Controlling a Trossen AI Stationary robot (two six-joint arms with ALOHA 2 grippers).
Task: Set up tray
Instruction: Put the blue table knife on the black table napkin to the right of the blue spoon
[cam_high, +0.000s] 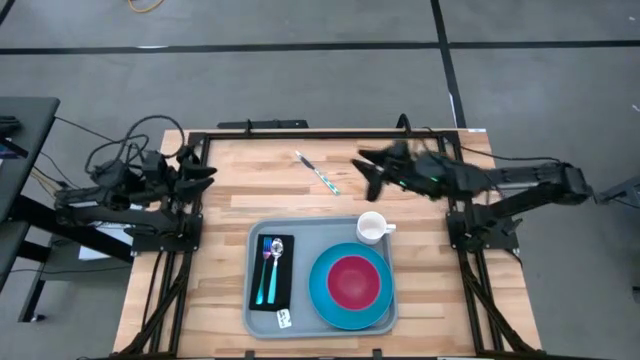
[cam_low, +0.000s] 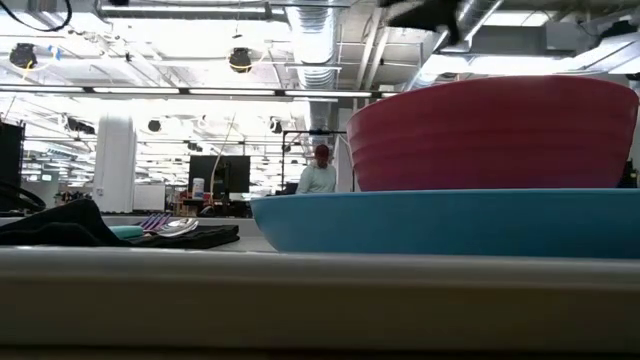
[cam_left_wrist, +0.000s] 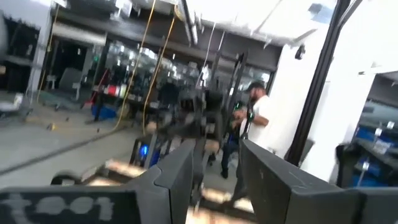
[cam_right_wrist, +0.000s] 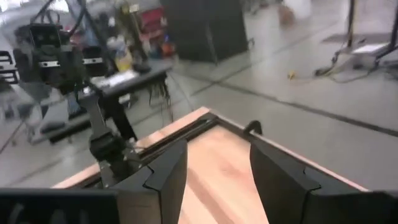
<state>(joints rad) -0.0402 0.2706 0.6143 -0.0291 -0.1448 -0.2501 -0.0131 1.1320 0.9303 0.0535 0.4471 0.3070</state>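
Up above the far part of the table, the right gripper (cam_high: 368, 170) hangs in the air with its fingers (cam_right_wrist: 166, 171) spread apart and nothing between them. It is well apart from the tray and has open room all around it. The left gripper (cam_high: 207, 171) waits at the left edge of the table, also spread apart and holding nothing.

Between the two grippers lies a knife (cam_high: 317, 172) on bare wood, near the right gripper. The tray (cam_high: 304, 238) sits at the near edge of the wooden table (cam_high: 230, 200), in the middle. On it are a white cup (cam_high: 372, 227), a blue plate (cam_high: 330, 295) with a red bowl (cam_high: 354, 281) inside, and a black napkin (cam_high: 284, 270) with a fork and spoon (cam_high: 271, 262) on top.

Far off in the room behind the table stands a person (cam_low: 318, 172).
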